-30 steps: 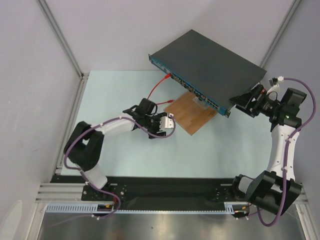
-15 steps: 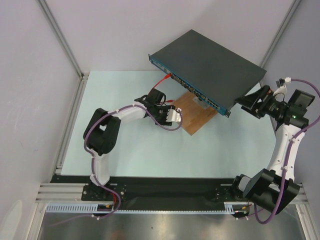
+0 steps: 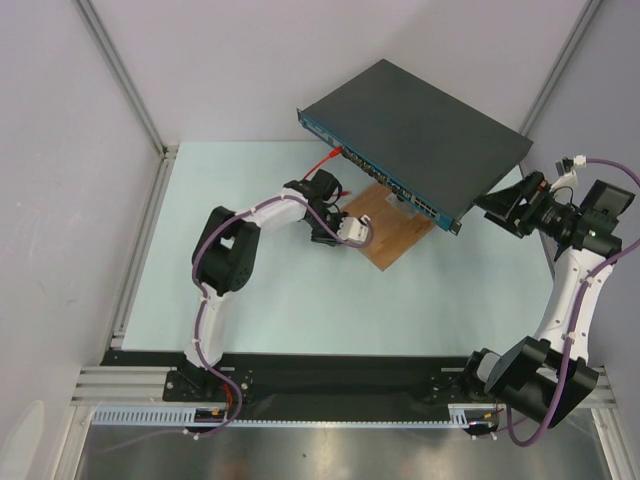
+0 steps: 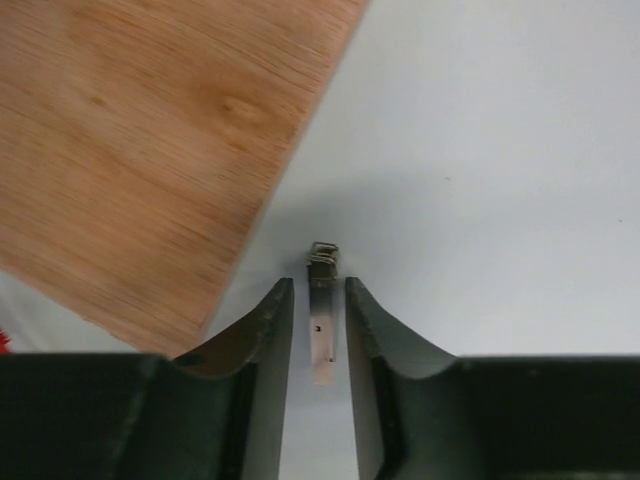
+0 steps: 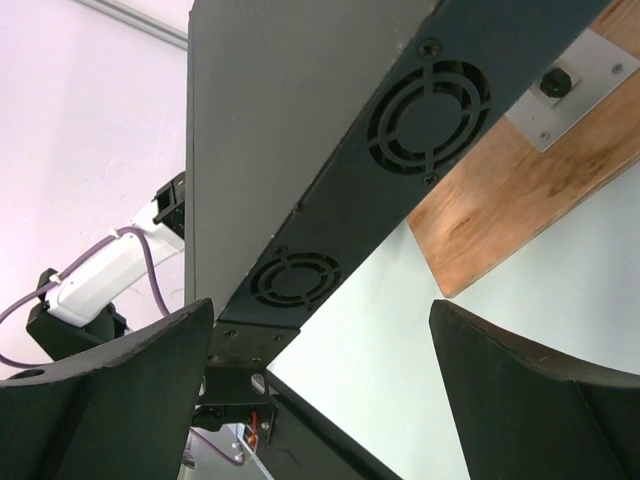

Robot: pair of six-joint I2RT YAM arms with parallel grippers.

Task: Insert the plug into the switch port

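The plug [image 4: 321, 335], judged light, stiff and slippery, is flanked on its flat sides, not yet pinched, by narrow jaws of the left gripper [image 4: 319, 290], at 8 o'clock of the wooden board [image 4: 150, 130]; the jaws of the right gripper [image 5: 320, 305] are spread wide.

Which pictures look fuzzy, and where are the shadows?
Left wrist view: the wooden board is slightly soft, and a faint shadow rings the plug. Right wrist view: the near jaws are dark and soft, the switch sharp. Top view: evenly lit, crisp.
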